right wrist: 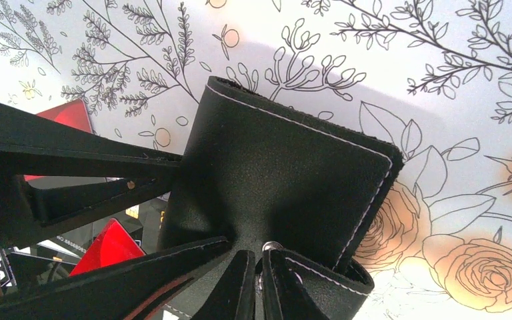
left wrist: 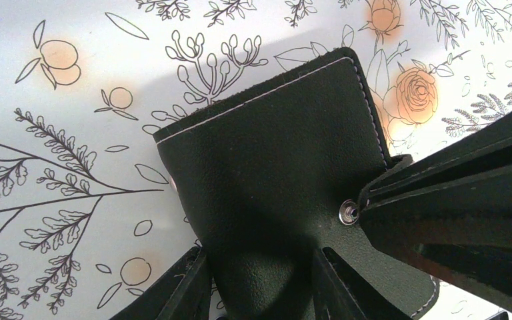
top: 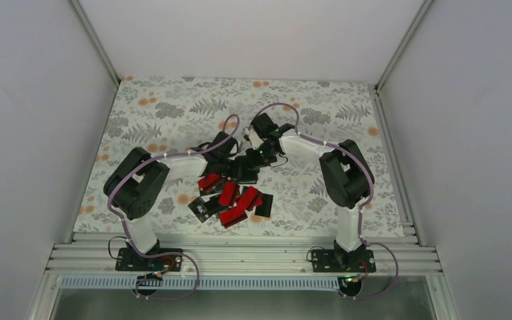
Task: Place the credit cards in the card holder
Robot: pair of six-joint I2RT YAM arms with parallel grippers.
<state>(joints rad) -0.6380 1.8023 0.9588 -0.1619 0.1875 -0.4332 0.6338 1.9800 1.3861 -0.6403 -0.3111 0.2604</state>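
Note:
The black card holder (left wrist: 273, 153) lies closed on the flowered table, its silver snap (left wrist: 349, 212) showing at one edge. My left gripper (left wrist: 260, 297) is part open over it, one finger at its edge and the other on its face. My right gripper (right wrist: 261, 283) comes in from the other side, jaws nearly together, pinched on the card holder (right wrist: 287, 173) at the snap (right wrist: 271, 247). From above, both grippers (top: 230, 159) (top: 253, 155) meet over the holder (top: 245, 175), which they mostly hide. The credit cards, red (top: 229, 193) and black (top: 202, 208), lie in a loose overlapping pile just nearer the arm bases.
Red cards (right wrist: 107, 247) and a black printed card show behind my left gripper's fingers (right wrist: 73, 153) in the right wrist view. White walls enclose the table on three sides, and a metal rail (top: 240, 257) runs along the near edge.

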